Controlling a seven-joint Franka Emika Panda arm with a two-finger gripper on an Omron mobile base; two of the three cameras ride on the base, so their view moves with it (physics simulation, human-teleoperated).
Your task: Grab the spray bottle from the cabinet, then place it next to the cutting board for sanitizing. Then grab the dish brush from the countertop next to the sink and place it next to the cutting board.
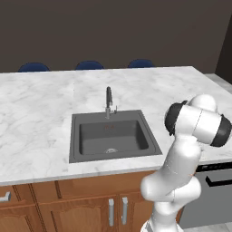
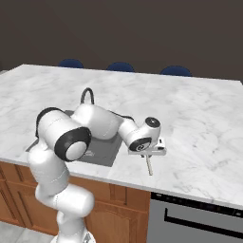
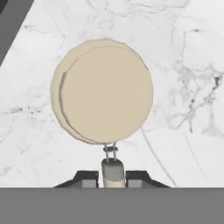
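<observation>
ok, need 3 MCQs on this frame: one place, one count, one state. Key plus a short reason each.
1. Where is the dish brush?
A. in the sink
B. above the countertop right of the sink
C. on a chair

2. How many blue chair backs show beyond the countertop?
A. one
B. three
C. five

3. What is the end effector doing?
A. shut on the dish brush handle
B. open above the sink
C. holding the faucet

Key:
1 B, the handle is held over marble beside the sink.
2 B, three dark blue backs line the far edge.
3 A, the hand view shows both fingertips pressed against the handle under the round head.
</observation>
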